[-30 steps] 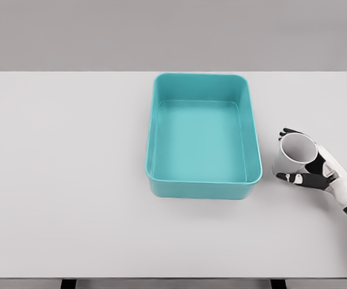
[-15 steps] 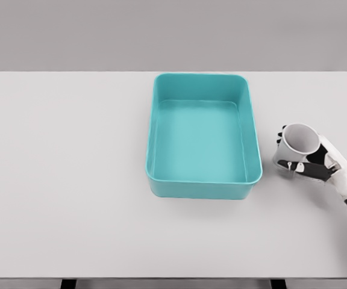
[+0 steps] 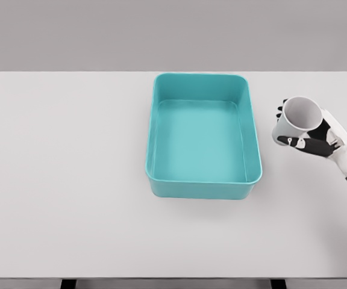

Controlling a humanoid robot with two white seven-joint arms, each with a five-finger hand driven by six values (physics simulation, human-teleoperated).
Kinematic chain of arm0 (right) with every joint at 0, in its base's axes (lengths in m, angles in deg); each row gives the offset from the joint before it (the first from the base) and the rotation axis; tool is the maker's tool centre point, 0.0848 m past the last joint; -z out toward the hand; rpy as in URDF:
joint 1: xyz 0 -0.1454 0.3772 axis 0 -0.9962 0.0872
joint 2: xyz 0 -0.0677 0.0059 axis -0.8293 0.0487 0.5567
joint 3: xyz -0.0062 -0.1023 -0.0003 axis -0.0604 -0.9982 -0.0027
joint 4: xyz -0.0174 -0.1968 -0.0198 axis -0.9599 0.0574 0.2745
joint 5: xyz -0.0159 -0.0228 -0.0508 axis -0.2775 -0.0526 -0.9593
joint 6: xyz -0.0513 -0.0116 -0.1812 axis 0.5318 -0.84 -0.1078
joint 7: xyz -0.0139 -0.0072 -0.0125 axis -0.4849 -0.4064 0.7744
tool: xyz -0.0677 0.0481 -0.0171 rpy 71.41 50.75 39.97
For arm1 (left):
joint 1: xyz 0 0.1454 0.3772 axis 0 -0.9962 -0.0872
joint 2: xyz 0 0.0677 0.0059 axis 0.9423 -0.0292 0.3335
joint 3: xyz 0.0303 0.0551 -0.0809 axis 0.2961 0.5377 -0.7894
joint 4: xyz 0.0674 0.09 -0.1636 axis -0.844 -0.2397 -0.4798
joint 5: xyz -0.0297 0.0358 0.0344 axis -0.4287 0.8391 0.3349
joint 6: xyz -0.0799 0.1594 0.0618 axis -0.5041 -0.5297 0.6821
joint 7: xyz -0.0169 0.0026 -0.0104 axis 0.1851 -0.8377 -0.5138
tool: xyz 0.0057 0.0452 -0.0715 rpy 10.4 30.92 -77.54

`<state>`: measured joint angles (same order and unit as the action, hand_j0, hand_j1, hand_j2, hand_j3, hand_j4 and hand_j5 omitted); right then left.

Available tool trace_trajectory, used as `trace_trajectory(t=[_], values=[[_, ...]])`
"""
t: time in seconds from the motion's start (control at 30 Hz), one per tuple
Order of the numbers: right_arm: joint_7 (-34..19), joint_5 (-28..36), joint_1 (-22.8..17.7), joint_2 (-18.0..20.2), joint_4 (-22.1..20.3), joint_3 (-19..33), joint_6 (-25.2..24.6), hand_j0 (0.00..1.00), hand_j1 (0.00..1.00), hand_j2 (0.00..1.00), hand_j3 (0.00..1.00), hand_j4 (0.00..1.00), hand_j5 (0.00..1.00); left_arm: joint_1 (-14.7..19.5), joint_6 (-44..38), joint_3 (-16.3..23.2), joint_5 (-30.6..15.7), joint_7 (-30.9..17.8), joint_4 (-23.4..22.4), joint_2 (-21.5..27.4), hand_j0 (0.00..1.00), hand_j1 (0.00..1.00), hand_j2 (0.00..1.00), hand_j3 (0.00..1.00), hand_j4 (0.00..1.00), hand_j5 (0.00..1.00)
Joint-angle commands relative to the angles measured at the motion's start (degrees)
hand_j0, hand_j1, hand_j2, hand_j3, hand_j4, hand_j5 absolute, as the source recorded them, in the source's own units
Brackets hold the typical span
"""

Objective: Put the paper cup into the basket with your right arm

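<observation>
A wide white table (image 3: 71, 180) fills most of the head view, seen from above and slightly in front. Its far edge runs straight across the upper part of the view against a plain grey backdrop. Its left and right edges reach the borders of the view, and its near edge sits just above the bottom, where two dark stubs of the table's supports show and are cut off.

Near the middle, a little toward the far side, stands a teal basket (image 3: 150, 138), a rectangular tub with rounded corners and a smooth rim. Its long sides run away from the viewer. The inside is open to view and holds nothing. The near wall hides the strip of table just behind it.

To the right of the basket, apart from it, the right hand (image 3: 318, 137) enters from the right border. Only the wrist and a short part of the forearm show; the rest of the arm is cut off. The hand is white with dark joints, and its fingers (image 3: 300, 142) are curled around the paper cup (image 3: 297, 119), gripping it. The cup is white and tilted, its open mouth facing up and toward the viewer. Whether it is clear of the table cannot be told. The hand covers the cup's lower right side.

Bare table lies between the cup and the basket's right rim.
</observation>
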<state>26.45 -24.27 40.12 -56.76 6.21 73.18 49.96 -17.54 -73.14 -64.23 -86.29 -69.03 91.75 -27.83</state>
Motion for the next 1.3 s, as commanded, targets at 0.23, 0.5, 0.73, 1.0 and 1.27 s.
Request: trace_trajectory(t=[0.23,0.5,0.73,1.0,1.27], values=[[0.15,-1.31,3.43,-0.66,-1.63,-0.55,-0.04,0.55,0.55,0.55,0.55,0.55,0.55,0.00,0.00,0.02,-0.02,-0.01,0.01,0.00,1.00,1.00,1.00,1.00,1.00,1.00],[0.15,-6.58,5.97,-2.94,-4.53,-0.81,-0.22,0.55,0.55,0.55,0.55,0.55,0.55,0.00,-0.01,0.02,-0.02,-0.01,0.01,0.00,1.00,1.00,1.00,1.00,1.00,1.00],[0.15,-16.07,9.49,-8.05,-6.64,-0.81,-1.10,0.55,0.55,0.55,0.55,0.55,0.55,0.00,0.08,0.02,-0.02,-0.01,0.01,0.00,1.00,1.00,1.00,1.00,1.00,1.00],[0.15,-22.84,10.46,-9.54,-10.86,-3.09,-2.77,0.55,0.55,0.55,0.55,0.55,0.55,0.00,-0.01,-0.06,-0.02,-0.01,0.01,0.00,1.00,1.00,1.00,1.00,1.00,1.00],[0.15,-29.70,12.57,-9.45,-13.76,-7.66,-2.50,0.55,0.55,0.55,0.55,0.55,0.55,0.00,-0.01,0.02,-0.02,-0.01,0.01,0.00,1.00,1.00,1.00,1.00,1.00,1.00]])
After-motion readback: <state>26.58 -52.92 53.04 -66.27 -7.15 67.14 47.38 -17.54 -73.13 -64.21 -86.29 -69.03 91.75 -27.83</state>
